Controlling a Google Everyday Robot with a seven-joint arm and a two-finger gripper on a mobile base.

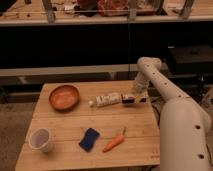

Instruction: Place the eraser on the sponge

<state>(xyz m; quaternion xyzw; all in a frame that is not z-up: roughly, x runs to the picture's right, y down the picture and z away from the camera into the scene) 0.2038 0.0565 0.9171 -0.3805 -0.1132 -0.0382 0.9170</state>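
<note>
Gripper (136,96) is low over the far right part of the wooden table (70,122), at the end of the white arm (150,75) that drops in from the right. Grip state: can't tell, the tip is a dark blur against the tabletop. Eraser (128,99) looks to be the small dark block with a pale band right at the gripper, on its left side in the view. It's down at table level, and whether the gripper touches it I can't say. White packet (107,100) with dark markings lies just left of the eraser, end-on to it and close to touching. Orange bowl (64,97) is further left of the gripper, past the packet, in the same far row. Sponge (90,139), blue, sits well apart from the gripper, toward the camera and to its left, flat on the table with nothing on it. Carrot (114,142) is just right of the sponge, nearly straight toward the camera from the gripper, lying at an angle with its green end pointing up-right. White cup (40,140) stands upright at the near left corner, the item farthest from the gripper.
</note>
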